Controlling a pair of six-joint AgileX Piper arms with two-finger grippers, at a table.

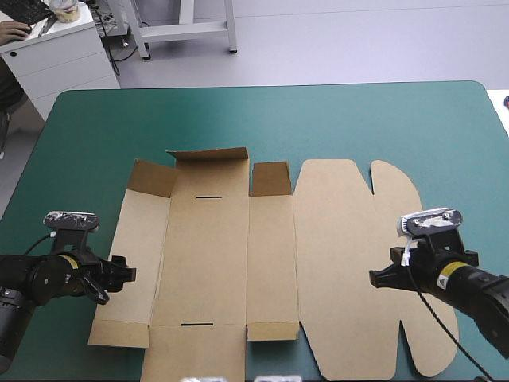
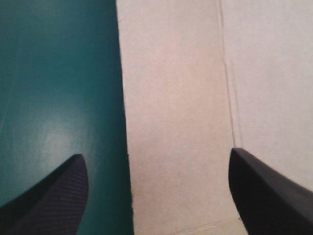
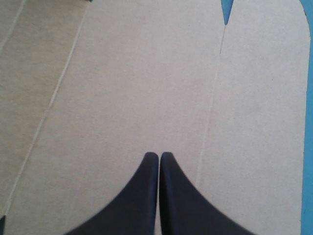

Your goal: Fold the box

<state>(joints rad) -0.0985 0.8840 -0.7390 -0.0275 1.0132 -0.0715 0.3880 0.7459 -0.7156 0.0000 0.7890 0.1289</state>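
Box (image 1: 270, 263) flat on teal-green cover (image 1: 318, 119), toward the near edge.
Left gripper (image 1: 121, 275) released, fingers (image 2: 49, 200) straddling the board's left edge; right gripper (image 1: 374, 278) clenched empty over the right lid panel.

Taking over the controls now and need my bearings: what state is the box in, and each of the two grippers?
box: unfolded, lying flat on the teal-green cover, far flaps partly raised.
left gripper: open, empty, over the box's left edge.
right gripper: shut, empty, over the box's right panel.
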